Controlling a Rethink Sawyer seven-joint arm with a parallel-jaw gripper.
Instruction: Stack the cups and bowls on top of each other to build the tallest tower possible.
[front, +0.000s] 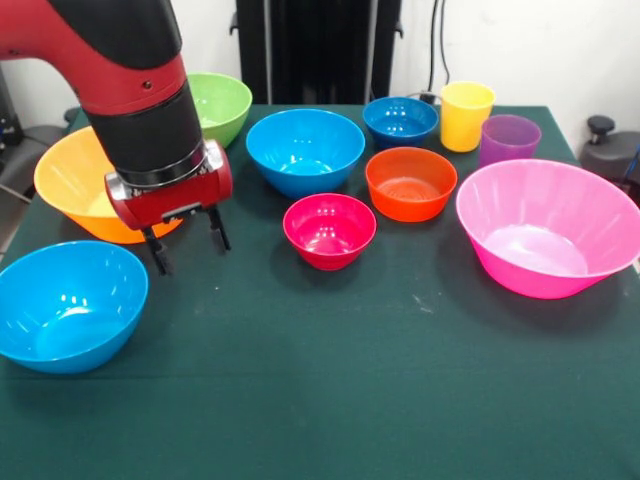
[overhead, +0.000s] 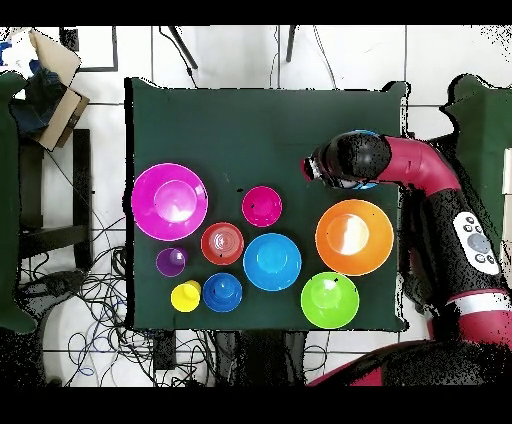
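- The front view shows a light blue bowl (front: 68, 305) at a near corner of the bench; overhead the arm covers nearly all of it.
- The gripper (front: 187, 242) hangs beside the large orange bowl (front: 88, 185), fingers apart, holding nothing.
- Every bowl and both cups, yellow (front: 466, 115) and purple (front: 508, 139), stand separate and empty; no tower.

Bright, even light; glare spots on the glossy bowls (front: 305, 150), soft shadows beneath.

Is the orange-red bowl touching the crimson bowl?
Apart. The front view shows a strip of green table between the orange-red bowl and the crimson bowl; overhead shows the same gap.
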